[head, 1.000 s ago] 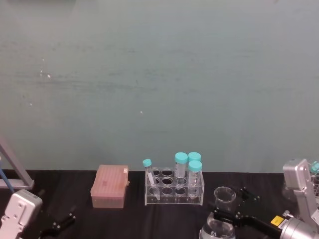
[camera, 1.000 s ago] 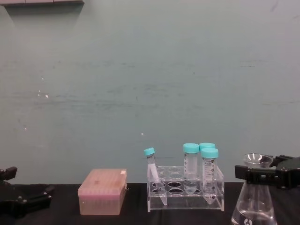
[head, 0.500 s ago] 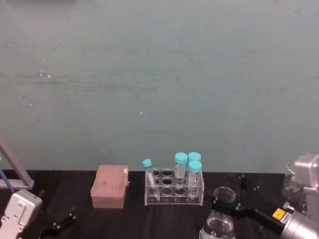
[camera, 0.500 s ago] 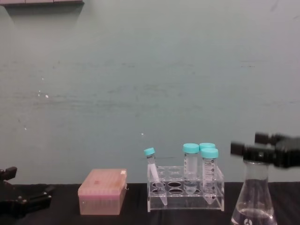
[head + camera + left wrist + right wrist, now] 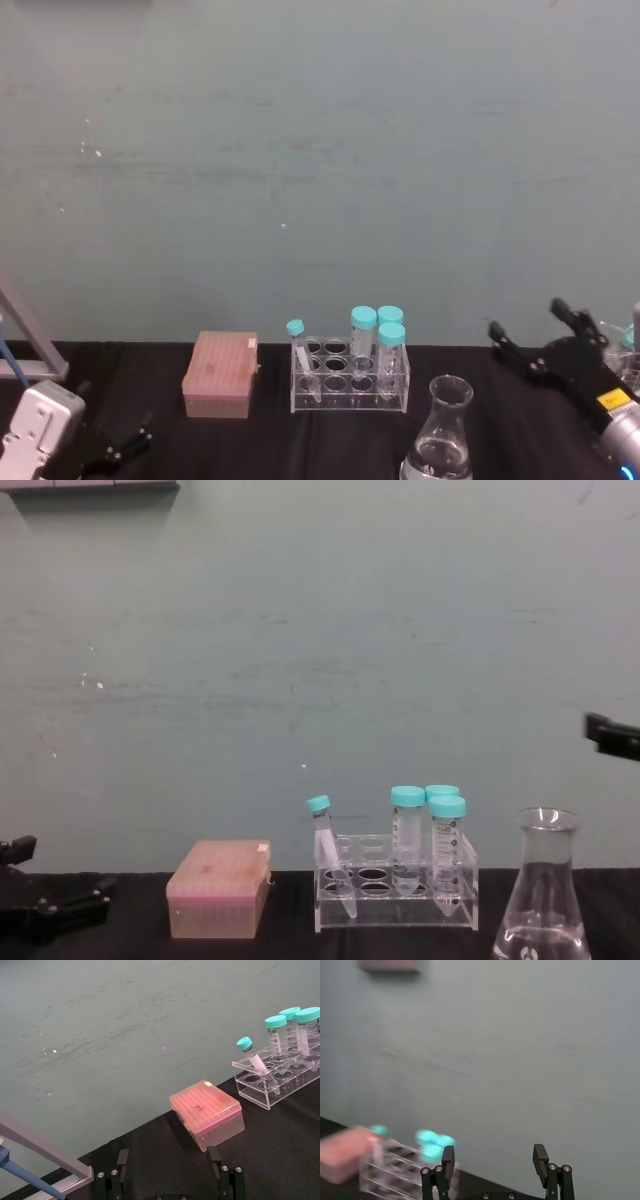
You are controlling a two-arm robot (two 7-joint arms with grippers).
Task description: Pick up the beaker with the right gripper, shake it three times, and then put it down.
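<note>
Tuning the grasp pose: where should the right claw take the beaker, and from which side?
Probably the narrow neck of the beaker, just under the flared rim, which should stop slipping. Come in level from the robot's right, where the open right claw hovers; the tube rack stands to the left.

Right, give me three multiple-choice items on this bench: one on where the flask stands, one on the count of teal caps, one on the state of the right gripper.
1. Where does the beaker stand?
A. on the table, to the right of the tube rack
B. on top of the pink box
C. inside the tube rack

2. How many teal-capped tubes sit in the rack?
A. two
B. four
C. six

3. What is the state of the right gripper?
A. shut on the beaker's neck
B. shut on a tube
C. open, above and to the right of the beaker, holding nothing

Key: 1 A, the chest view shows it upright on the black table beside the rack. 2 B, four teal caps show there. 3 C, the head view shows its fingers spread, apart from the flask.
</note>
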